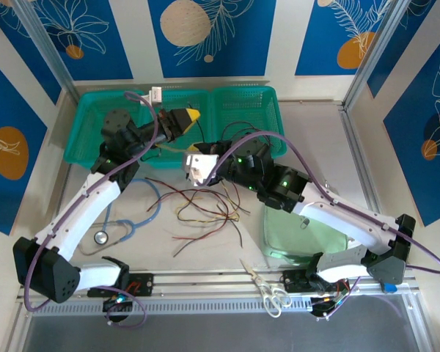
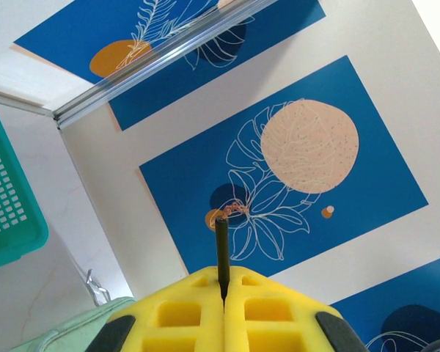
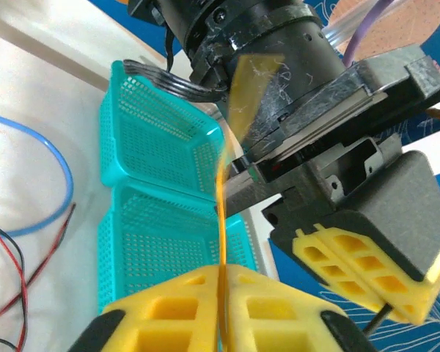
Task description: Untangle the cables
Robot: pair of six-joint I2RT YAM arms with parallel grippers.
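Working over the pale, smooth table (image 1: 326, 136), you have three teal plastic mesh baskets (image 1: 242, 103) at the far edge, and both arms crowd together just in front of them. A light-blue stethoscope (image 1: 101, 237) curls at the left, scissors (image 1: 276, 298) lie by the front rail, and a translucent green tray (image 1: 279, 238) sits under the right arm. The thin red, black and yellow cables (image 1: 205, 213) sprawl loosely mid-table. Your left gripper (image 2: 224, 293) presses its hollow-celled yellow pads together on a black wire (image 2: 221, 246) with a bare copper tip. Your right gripper (image 3: 221, 275) is clamped on a yellow wire (image 3: 221, 213). Blue leaf-print panels (image 1: 205, 37) line the walls.
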